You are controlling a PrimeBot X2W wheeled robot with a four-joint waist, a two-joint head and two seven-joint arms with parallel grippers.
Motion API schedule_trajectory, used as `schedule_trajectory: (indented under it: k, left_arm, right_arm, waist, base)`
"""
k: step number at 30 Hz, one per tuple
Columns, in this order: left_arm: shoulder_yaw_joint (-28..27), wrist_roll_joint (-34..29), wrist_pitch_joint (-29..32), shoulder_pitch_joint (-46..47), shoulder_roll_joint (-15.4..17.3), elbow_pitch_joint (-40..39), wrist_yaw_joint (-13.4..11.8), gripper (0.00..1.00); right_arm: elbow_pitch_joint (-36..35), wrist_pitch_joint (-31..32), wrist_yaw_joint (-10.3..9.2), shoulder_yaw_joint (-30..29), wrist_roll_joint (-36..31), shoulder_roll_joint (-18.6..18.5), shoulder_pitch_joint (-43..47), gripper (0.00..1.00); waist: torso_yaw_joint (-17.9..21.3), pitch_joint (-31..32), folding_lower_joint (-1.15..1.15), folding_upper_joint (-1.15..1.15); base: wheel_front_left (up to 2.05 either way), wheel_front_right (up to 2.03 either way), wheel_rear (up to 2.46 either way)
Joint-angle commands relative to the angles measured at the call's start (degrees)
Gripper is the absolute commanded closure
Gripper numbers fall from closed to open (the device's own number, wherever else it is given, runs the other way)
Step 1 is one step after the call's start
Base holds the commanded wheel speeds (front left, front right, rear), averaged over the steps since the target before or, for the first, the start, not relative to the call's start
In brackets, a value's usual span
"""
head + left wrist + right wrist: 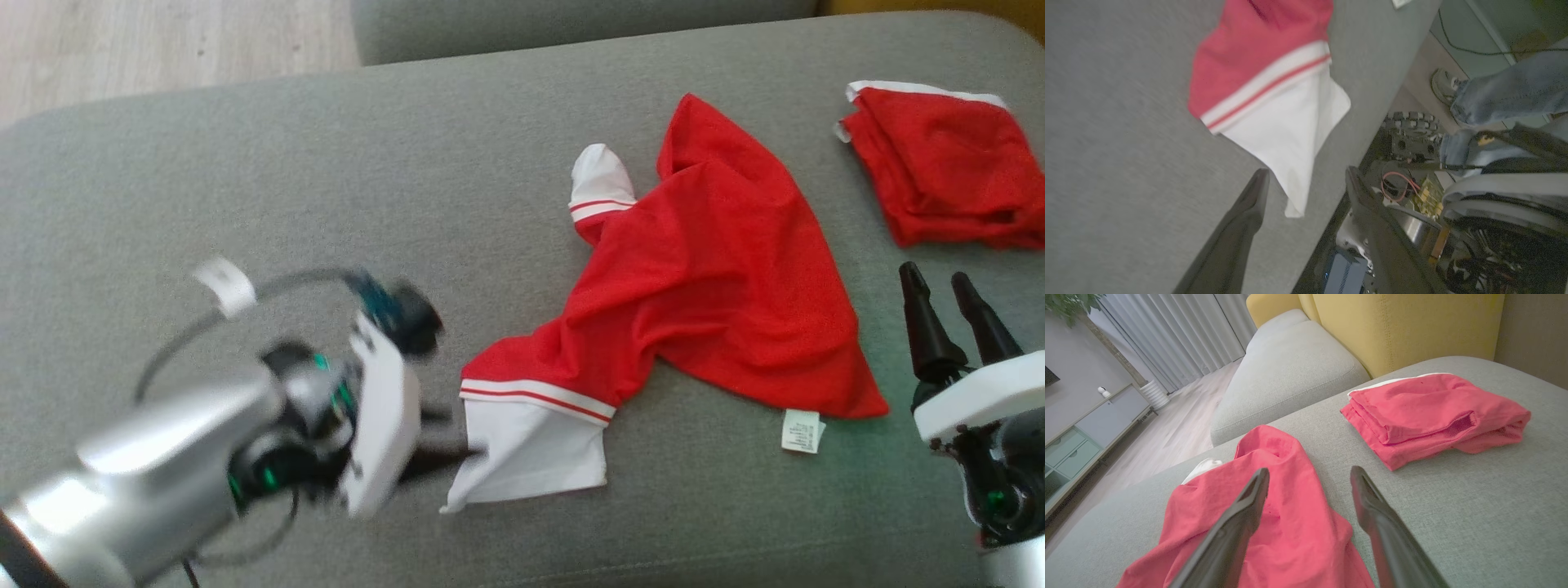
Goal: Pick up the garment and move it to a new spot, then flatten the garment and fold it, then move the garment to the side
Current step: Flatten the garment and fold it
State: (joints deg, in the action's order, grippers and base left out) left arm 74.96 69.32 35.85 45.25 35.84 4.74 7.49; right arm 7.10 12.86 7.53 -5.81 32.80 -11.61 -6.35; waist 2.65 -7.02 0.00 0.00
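The garment, red with white striped sleeves, lies crumpled on the grey cushion. Its near white sleeve points toward my left gripper, which is motion-blurred at the lower left. In the left wrist view the left gripper is open, and the sleeve's tip lies loose between the spread fingers. My right gripper stands open at the lower right, just right of the garment's hem. In the right wrist view the right gripper hovers over the red cloth with nothing between its fingers.
A second red garment, folded, lies at the back right of the cushion. A white label sticks out at the hem. Beyond are another grey cushion, a yellow backrest and wooden floor. A person's jeans leg stands past the cushion's edge.
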Motion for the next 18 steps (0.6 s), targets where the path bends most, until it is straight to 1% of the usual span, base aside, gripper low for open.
schedule_trajectory:
  k: [1,3,4,6,9,15,18]
  left_arm:
    - [-4.18,-0.22,-1.64,4.92,1.97,-0.46,0.00,0.00]
    - [-4.95,-2.27,-3.92,6.29,1.87,1.89,-0.08,0.00]
    - [-5.09,-3.58,-5.02,6.67,1.42,3.49,-0.69,0.00]
    - [-5.11,-5.52,-7.02,6.86,-0.16,6.89,-1.97,0.00]
    - [-5.04,-5.65,-8.57,6.60,-3.43,11.47,-2.03,0.00]
    - [-3.16,-8.06,-6.81,7.83,-8.60,19.56,-0.67,0.00]
    - [-2.35,-9.91,-4.71,8.06,-10.35,22.82,-0.23,0.00]
  right_arm:
    - [-1.92,-0.66,-0.04,1.25,0.19,-1.19,-1.29,0.00]
    - [-2.02,-0.90,-0.04,1.62,0.23,-1.02,-1.38,0.00]
    - [-2.05,-1.02,-0.04,1.78,0.27,-0.94,-1.43,0.00]
    - [-2.00,-1.21,-0.04,2.16,0.42,-0.76,-1.53,0.00]
    - [-1.82,-1.44,-0.04,2.79,0.76,-0.65,-1.78,0.00]
    - [-0.97,-2.07,-0.04,3.57,1.51,-0.87,-2.69,0.00]
    - [-0.34,-2.49,-0.04,4.12,1.99,-0.90,-3.25,0.00]
  waist:
    - [0.39,0.36,0.00,0.00]
    - [0.93,0.50,0.00,0.00]
    - [1.23,0.47,0.00,0.00]
    - [1.99,0.24,0.00,0.00]
    - [3.22,-0.46,0.00,0.00]
    - [5.54,-1.99,0.00,0.00]
    - [6.46,-2.40,0.00,0.00]
  base:
    - [0.00,0.00,0.00]
    - [0.00,0.00,0.00]
    - [0.00,0.00,0.00]
    - [0.00,0.00,0.00]
    - [0.00,0.00,0.00]
    - [0.00,0.00,0.00]
    - [0.00,0.00,0.00]
